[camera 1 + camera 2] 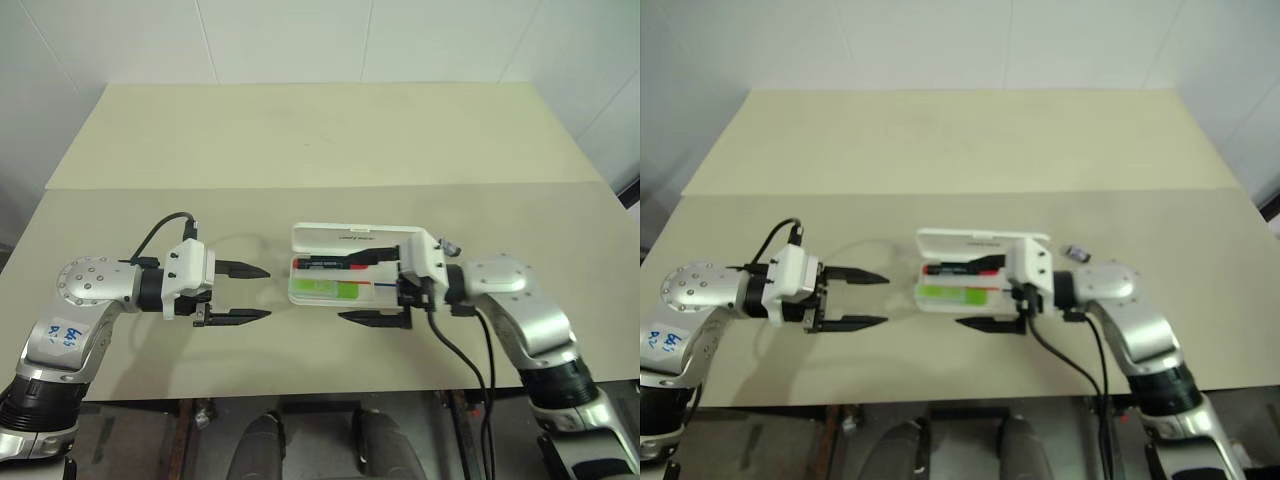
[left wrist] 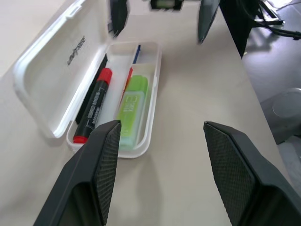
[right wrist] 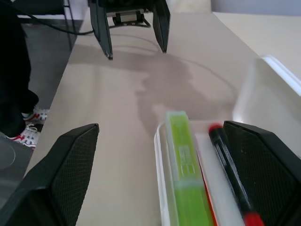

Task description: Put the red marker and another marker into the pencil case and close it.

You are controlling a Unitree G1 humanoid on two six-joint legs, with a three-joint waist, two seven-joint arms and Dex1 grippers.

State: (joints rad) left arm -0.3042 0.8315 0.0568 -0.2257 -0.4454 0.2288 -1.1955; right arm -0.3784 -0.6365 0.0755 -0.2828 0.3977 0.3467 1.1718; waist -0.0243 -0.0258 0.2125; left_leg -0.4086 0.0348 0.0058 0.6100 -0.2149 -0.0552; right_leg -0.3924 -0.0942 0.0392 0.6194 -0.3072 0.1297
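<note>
The white pencil case lies open at the table's middle, its lid standing up on the far side. In its tray lie the red marker, toward the lid, and the lime-green marker, toward the front wall. A thin blue pen lies in there too. My left gripper hovers open a short way left of the case, pointing at it, with nothing between its fingers. From the right, my right gripper is open and empty, its fingers straddling the case's right end above the tray.
The beige table stretches far behind the case, with a seam across it. Its front edge runs close under both arms. A person's shoe shows on the floor beside the table.
</note>
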